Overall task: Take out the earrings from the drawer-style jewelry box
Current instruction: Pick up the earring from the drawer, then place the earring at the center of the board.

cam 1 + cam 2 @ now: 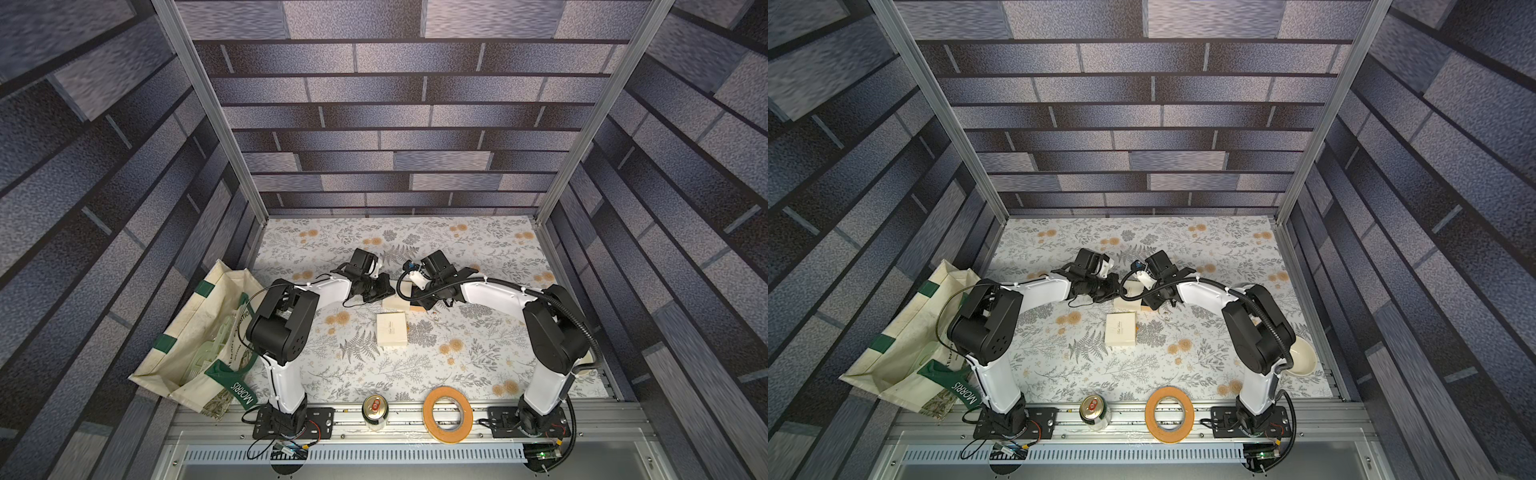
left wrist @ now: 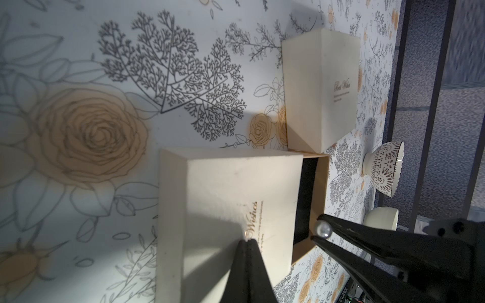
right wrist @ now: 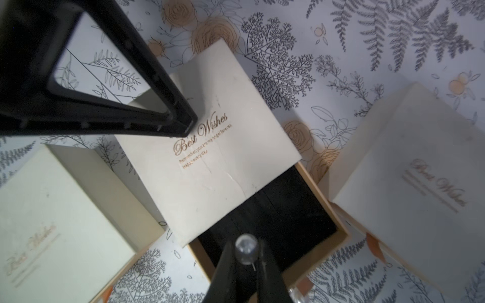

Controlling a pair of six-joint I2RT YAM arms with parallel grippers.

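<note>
The floral-print tabletop (image 1: 478,249) is sitting inside brick-patterned walls (image 1: 374,124). The right gripper (image 3: 245,245) is pinching a pearly round earring (image 3: 246,249); the left gripper (image 2: 248,242), pressed together, is partly covering the cream cardboard drawer box (image 2: 231,189) lettering.

Here lie 3 boxes (image 3: 210,162) (image 3: 52,225) (image 3: 420,189), 2 bowls (image 2: 385,168) (image 2: 381,219), 1 can (image 1: 375,411), 1 tape roll (image 1: 428,415), 1 bag (image 1: 187,332).

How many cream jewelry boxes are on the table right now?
3. Right wrist view: a cream cardboard box with its black-lined drawer pulled out, and a second cream box and third cream box flanking it. Robot arms cover some in both top views.
</note>
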